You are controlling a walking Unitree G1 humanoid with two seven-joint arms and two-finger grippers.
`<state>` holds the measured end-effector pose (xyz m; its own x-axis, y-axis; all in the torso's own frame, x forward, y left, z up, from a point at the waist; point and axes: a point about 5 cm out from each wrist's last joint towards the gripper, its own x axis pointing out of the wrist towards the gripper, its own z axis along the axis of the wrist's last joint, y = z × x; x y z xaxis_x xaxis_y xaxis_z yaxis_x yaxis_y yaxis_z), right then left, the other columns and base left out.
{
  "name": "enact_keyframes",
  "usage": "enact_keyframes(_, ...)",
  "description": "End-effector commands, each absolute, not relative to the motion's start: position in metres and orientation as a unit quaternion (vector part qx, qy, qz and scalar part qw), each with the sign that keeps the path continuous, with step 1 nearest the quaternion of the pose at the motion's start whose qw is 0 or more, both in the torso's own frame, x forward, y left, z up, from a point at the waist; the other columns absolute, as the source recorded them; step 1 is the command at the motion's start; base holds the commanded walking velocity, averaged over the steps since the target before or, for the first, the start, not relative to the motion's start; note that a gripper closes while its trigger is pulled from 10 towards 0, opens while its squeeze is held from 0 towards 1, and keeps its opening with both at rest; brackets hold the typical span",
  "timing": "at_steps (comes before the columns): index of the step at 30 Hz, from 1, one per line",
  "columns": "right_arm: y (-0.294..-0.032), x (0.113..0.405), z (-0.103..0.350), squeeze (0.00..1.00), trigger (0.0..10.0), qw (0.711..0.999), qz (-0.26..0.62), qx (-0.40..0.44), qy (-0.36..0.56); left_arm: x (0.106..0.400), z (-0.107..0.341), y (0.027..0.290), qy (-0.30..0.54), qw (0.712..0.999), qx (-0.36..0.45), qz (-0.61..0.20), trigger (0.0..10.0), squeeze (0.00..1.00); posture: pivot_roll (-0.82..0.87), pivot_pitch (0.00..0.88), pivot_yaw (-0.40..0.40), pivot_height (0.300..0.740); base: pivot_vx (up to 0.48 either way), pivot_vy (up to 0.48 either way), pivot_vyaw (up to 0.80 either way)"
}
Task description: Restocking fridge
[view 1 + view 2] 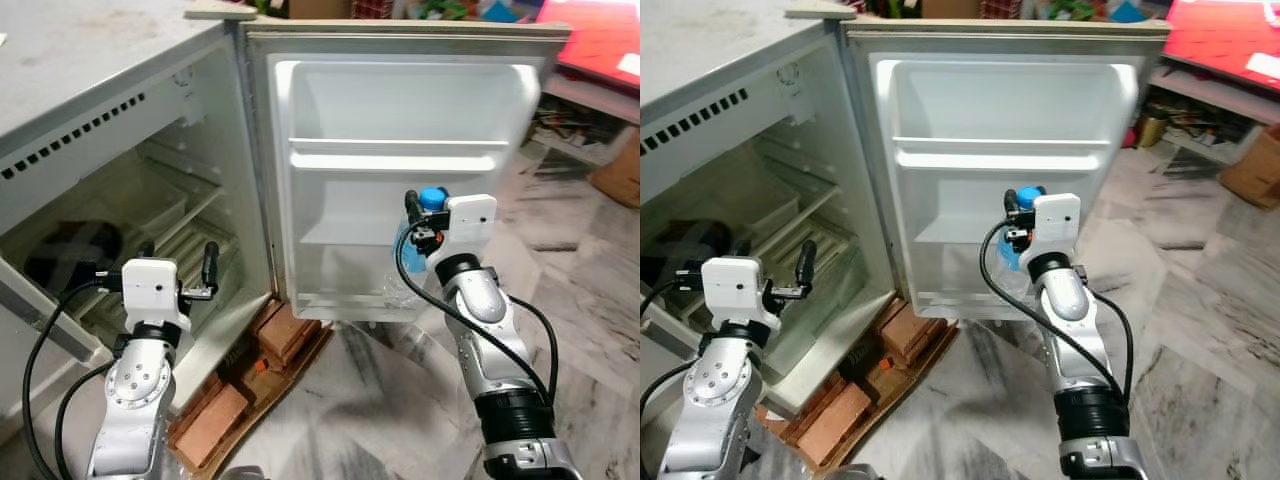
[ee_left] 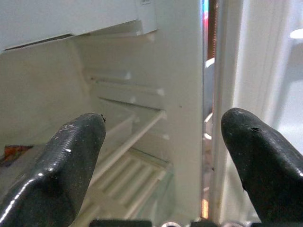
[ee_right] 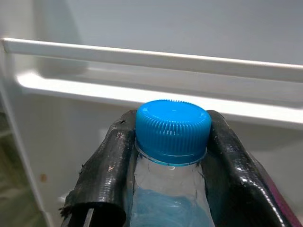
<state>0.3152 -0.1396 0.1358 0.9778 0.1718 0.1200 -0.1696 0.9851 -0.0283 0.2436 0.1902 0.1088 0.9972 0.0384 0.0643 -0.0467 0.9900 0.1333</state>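
Right hand (image 3: 171,156): clamped on clear plastic bottle (image 3: 168,203), ribbed blue cap (image 3: 173,126), near white fridge door (image 1: 400,110) shelves.
Left hand (image 1: 150,272): spread open, empty, facing ridged fridge interior (image 1: 150,215).

fridge (image 1: 120,200) standing with door (image 1: 400,180) swung wide. right gripper (image 1: 418,228) clamping a blue-capped bottle (image 1: 430,200) just in front of the door's lower shelf (image 1: 345,300). left gripper (image 1: 180,270) hovering parted at the cabinet opening. bricks (image 1: 215,415) sitting under the fridge corner on the marble floor (image 1: 380,400).
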Motion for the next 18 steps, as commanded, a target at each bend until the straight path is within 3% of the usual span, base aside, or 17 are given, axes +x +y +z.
enact_keyframes(1,-0.152,0.310,0.135,0.00,10.0,0.995,0.080,-0.011,-0.055,0.246,0.114,0.183,-0.043,0.997,0.063,0.013,10.0,0.00,0.12,0.053,-0.021,0.740,0.330,0.000,0.00)
enact_keyframes(18,-0.152,0.286,0.108,0.00,10.0,0.989,0.148,-0.014,0.026,0.243,0.110,0.181,-0.031,0.998,0.059,0.005,10.0,0.00,0.11,0.060,-0.021,0.740,0.293,0.000,0.00)
